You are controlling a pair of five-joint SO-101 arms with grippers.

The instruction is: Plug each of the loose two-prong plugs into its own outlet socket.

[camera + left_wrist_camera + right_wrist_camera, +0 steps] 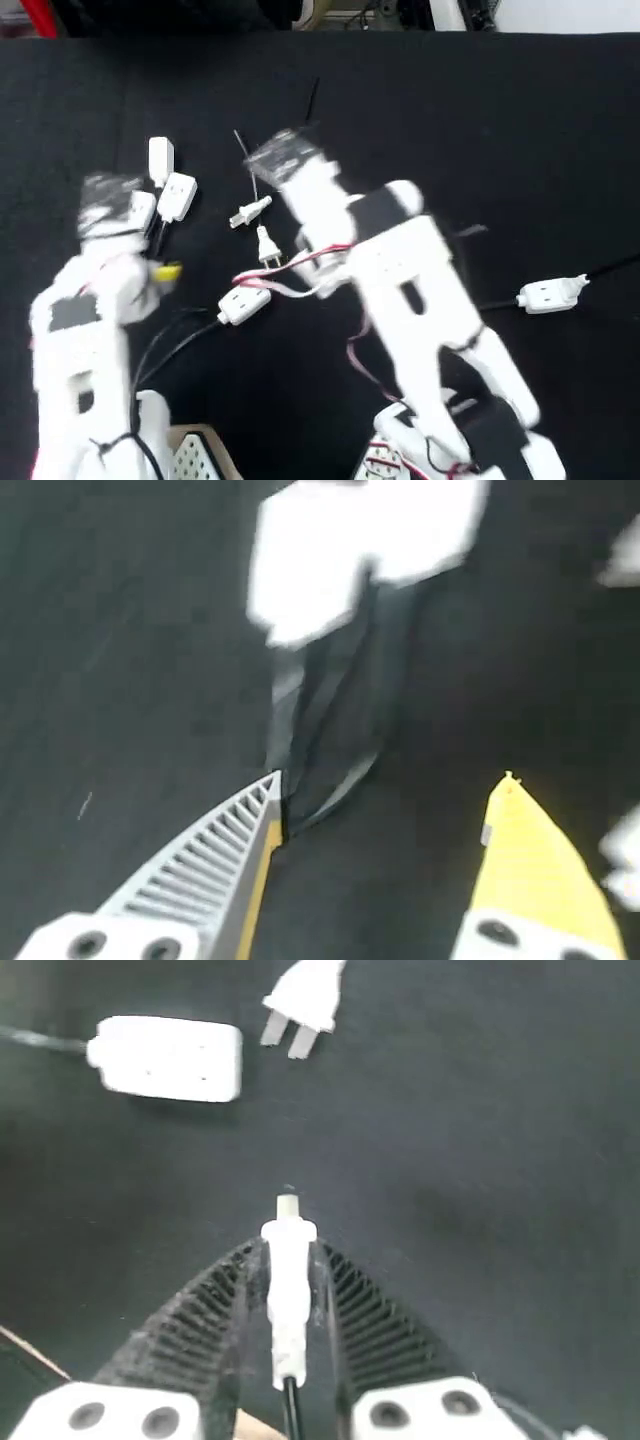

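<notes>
Right gripper [288, 1245] fingers were clamped on a plug [288, 1290], prongs forward, over mid-bench [500, 130]. Another plug [305, 1000] lay loose near a socket [165, 1057]. Left gripper [390, 777] fingers gaped, empty. Seemingly one plug was seated already.

- Table [500, 130]: black matt top, running across the whole high view.
- First outlet socket [160, 158]: white, on the far left part of the table.
- Second outlet socket [177, 197]: white, just beside the first on its near side, with black cords trailing from the pair.
- First plug [250, 212]: white, two-prong, lying aslant near the middle of the table.
- Second plug [266, 247]: white, just nearer than the first plug and apart from it.
- Third outlet socket [243, 304]: white, near the second plug, with a black cord running off toward the near left.
- Fourth outlet socket [551, 293]: white, well apart on the right, with a black cord leading to the right edge.
- Perforated white piece [195, 455]: at the near edge.
</notes>
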